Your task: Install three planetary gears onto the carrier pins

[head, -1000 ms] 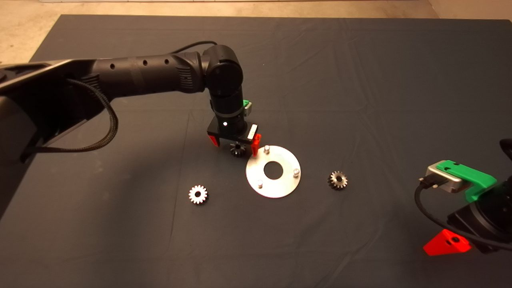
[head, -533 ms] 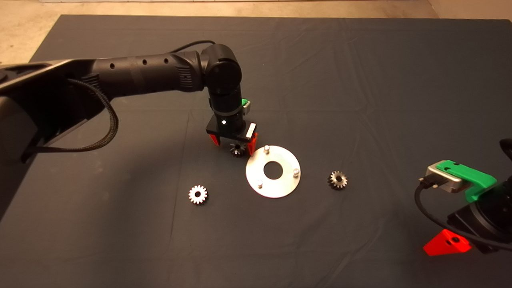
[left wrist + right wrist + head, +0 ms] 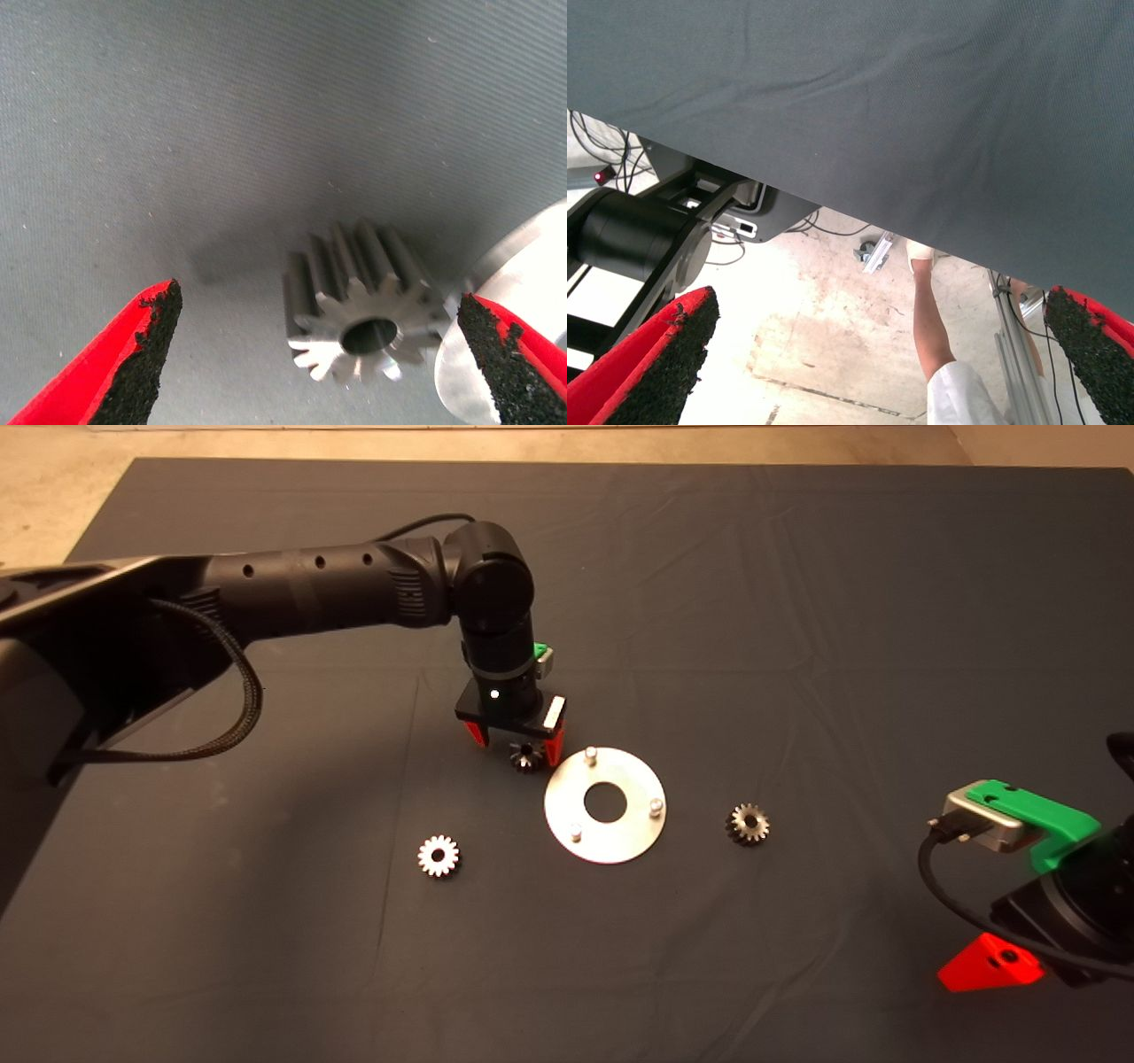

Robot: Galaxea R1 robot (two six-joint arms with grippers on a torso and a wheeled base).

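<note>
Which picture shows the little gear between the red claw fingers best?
The left wrist view: the gear is right of centre in it, teeth and centre hole clear, lying between the open left claw's fingers. The head view shows that gear only small and dark, partly under the claw. The right wrist view doesn't show it.

Warm, dim light fills the head view; the mat (image 3: 797,602) looks darkest at lower left, under the left arm's broad shadow. The disc (image 3: 605,841) glares bright. In the left wrist view a gear (image 3: 363,305) casts a soft shadow toward the frame's left. The floor (image 3: 824,345) in the right wrist view is washed out.
</note>
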